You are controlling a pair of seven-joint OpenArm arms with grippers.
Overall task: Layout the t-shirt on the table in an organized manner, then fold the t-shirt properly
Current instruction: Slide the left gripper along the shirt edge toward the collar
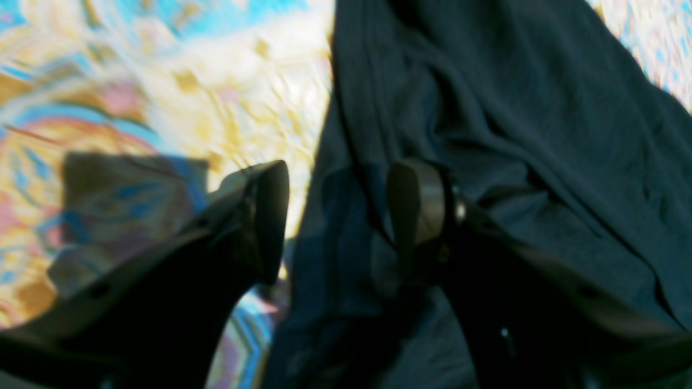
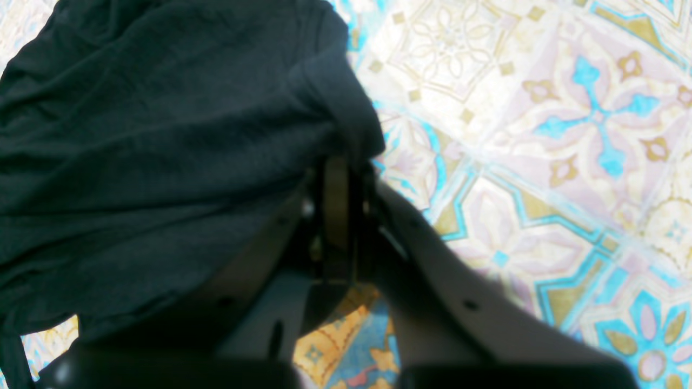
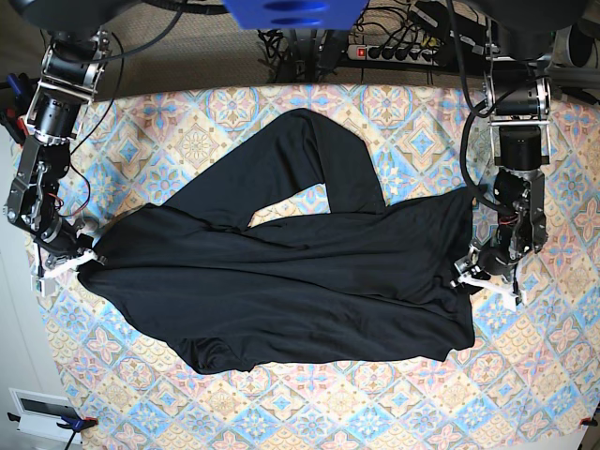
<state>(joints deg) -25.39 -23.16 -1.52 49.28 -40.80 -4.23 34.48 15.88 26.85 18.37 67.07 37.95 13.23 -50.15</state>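
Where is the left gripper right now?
In the base view, the left gripper sits at the right, open over the t-shirt's edge on the table.

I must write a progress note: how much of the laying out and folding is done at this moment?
Done: the t-shirt lies spread across the table, but creased, one part doubled over on top. In hand: the right gripper pinches one edge; the left gripper is open over the opposite edge. Left: smoothing and all folds.
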